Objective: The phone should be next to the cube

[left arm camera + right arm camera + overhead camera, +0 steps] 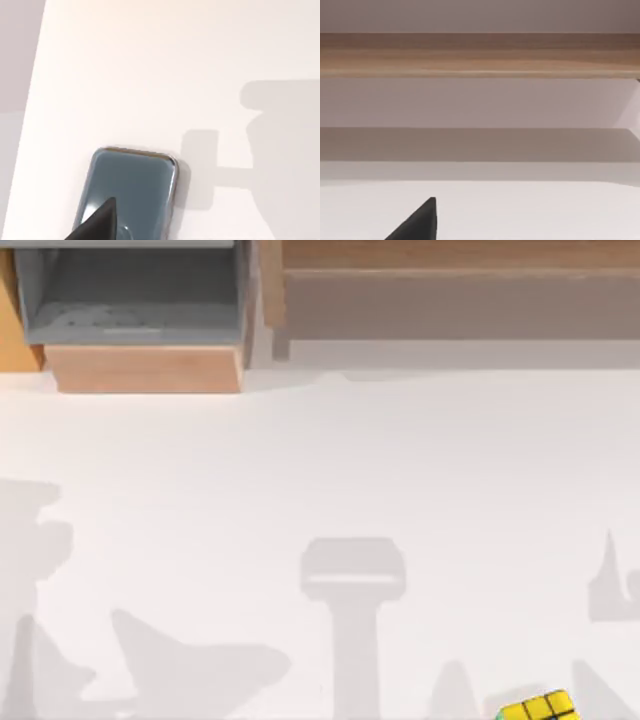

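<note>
A: The phone (131, 192) — where is it?

B: In the left wrist view it lies flat on the white table (150, 75), a glossy grey-blue slab with rounded corners and a silvery rim. Its near end is cut off by the frame edge.

A: Any brand or writing on it?

B: None that can be read. A faint round mark sits low on its face, partly cut off.

A: And the left gripper?

B: Only one dark finger (97, 224) of it pokes into the frame, overlapping the phone's face. Whether it touches the phone or hangs above it cannot be told, nor how far the fingers are spread.

A: The cube?

B: In the top view the cube (538, 708) sits at the bottom edge, towards the right, partly cut off. Yellow squares with black lines show, and a sliver of green.

A: The right arm?

B: In the right wrist view one dark finger (417, 224) shows above the table, facing a wooden shelf (480, 55). Its spread cannot be told.

A: Anything else?

B: In the top view, a grey open drawer (135, 300) in a wooden frame at top left.
</note>
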### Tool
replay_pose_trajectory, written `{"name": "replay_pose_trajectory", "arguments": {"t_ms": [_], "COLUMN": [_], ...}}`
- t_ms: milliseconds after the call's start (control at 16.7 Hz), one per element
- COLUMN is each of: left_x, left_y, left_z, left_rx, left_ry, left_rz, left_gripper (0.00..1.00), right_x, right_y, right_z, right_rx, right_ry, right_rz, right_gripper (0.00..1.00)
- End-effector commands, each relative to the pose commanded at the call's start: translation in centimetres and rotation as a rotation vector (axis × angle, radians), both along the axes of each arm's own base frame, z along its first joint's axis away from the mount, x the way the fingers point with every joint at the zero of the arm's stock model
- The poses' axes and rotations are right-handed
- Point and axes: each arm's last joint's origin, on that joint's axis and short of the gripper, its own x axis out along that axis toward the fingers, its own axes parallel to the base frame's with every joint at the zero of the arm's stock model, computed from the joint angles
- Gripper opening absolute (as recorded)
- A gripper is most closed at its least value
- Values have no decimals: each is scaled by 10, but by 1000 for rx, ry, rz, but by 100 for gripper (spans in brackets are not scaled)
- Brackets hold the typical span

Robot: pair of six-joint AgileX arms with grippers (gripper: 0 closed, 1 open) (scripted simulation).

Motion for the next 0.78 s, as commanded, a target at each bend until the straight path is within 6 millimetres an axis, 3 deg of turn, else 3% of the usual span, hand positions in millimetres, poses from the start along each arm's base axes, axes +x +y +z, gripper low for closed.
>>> {"name": "replay_pose_trajectory", "arguments": {"t_ms": [420,780], "left_x": [80,110], "left_y": [79,132], "left_z": [-35,-75], "left_rx": [-69,-154], "left_ry": [562,780], "left_rz": [-43,-98], "left_gripper": [100,100], "right_x": [0,0], "right_y": [0,0], "right_z": [0,0], "right_rx": [0,0], "right_ry": [0,0], "right_rz": [0,0], "right_gripper": [100,100]}}
